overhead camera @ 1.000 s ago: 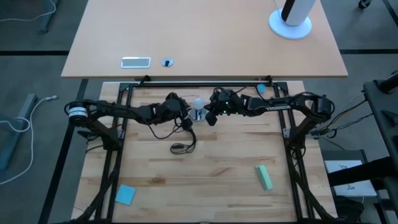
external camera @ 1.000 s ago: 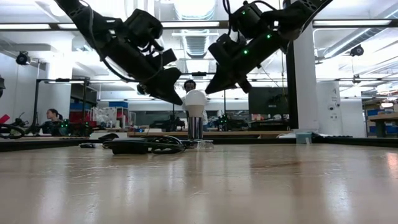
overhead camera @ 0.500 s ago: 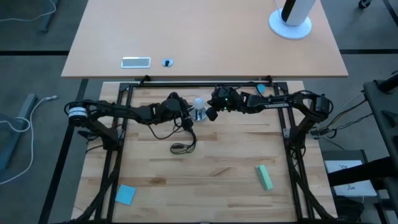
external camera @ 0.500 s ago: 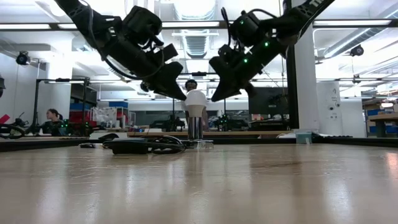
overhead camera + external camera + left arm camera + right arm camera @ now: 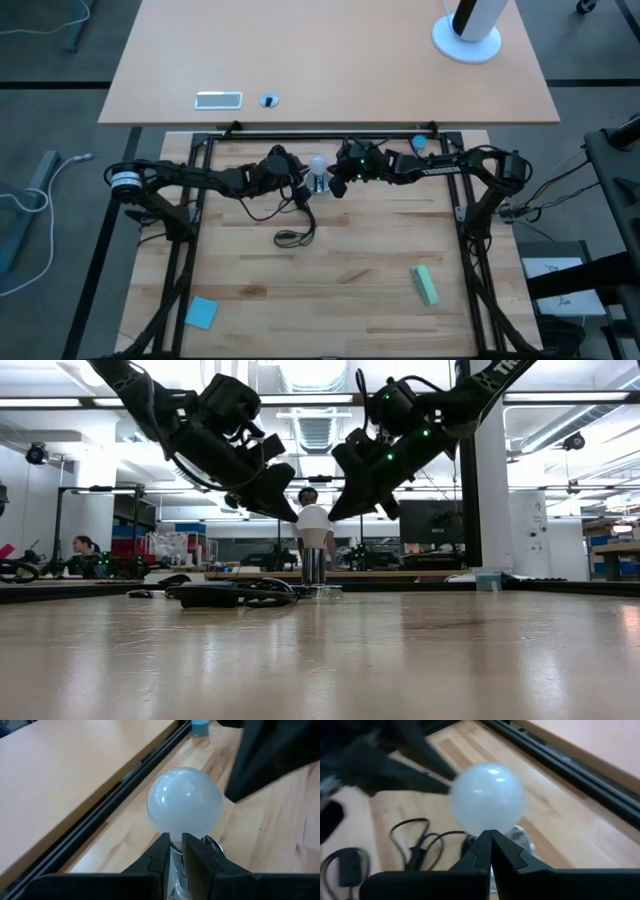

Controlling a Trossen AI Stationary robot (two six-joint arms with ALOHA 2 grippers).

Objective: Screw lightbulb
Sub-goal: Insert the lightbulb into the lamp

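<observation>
A robotics lab or open workshop is showing here: fluorescent ceiling lights (image 5: 560, 398) are glowing across the top of the low view, exposed ducts (image 5: 315, 430) are running overhead, equipment racks (image 5: 95, 520) are standing at left, and a person (image 5: 85, 550) is sitting at far left.

Frosted lightbulb (image 5: 184, 802) (glossy sheen); wooden table (image 5: 360, 260)

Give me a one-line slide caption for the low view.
Both arms reach down toward the lightbulb standing upright in its socket, with a black cord coiled beside it on the wooden table.
</observation>
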